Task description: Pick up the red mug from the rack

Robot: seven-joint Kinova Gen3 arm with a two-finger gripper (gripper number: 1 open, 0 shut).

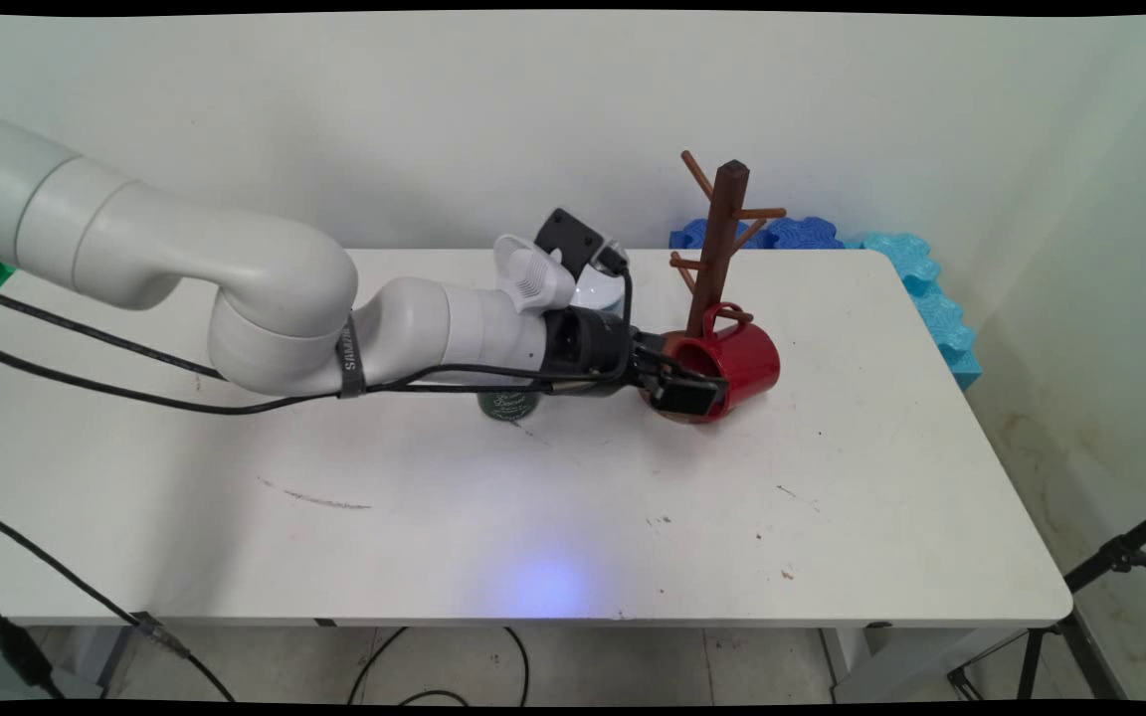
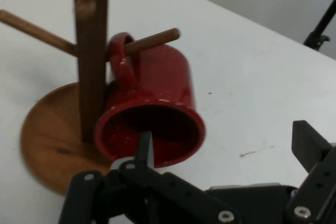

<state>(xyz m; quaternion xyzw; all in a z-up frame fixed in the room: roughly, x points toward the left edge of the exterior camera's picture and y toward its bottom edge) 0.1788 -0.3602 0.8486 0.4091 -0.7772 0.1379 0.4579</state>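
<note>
Gripper (image 1: 689,388) fingers are seen spread, one inside the red mug's (image 1: 737,360) mouth, one outside. The mug hangs by its handle on a low peg of the mug tree (image 1: 719,249), toward the counter's (image 1: 832,517) far right corner. A sideways pull could tip the tree or unhook the mug.

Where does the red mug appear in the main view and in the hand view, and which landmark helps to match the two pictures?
Main view: the red mug hangs right of centre, its handle on a low peg, at the gripper.
Hand view: the red mug is at the centre, its mouth toward the camera.
Shared landmark: the wooden mug tree.
</note>
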